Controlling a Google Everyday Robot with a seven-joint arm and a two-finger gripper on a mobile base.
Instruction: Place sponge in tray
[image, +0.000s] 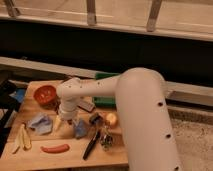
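The sponge (80, 129) is a small light-blue block lying on the wooden table, toward its front. My gripper (70, 121) hangs from the white wrist, pointing down just left of the sponge and close above the table. It is open, and one pale finger (59, 122) shows on its left side. Nothing is held. The green tray (106, 77) sits at the back of the table, and my arm covers most of it.
A wrinkled blue-grey cloth (40, 123) lies left of the gripper. A red bowl (45, 94) is at the back left and a banana (22, 139) at the front left. A red sausage-shaped item (55, 148), a black utensil (91, 145) and an orange fruit (111, 119) lie nearby.
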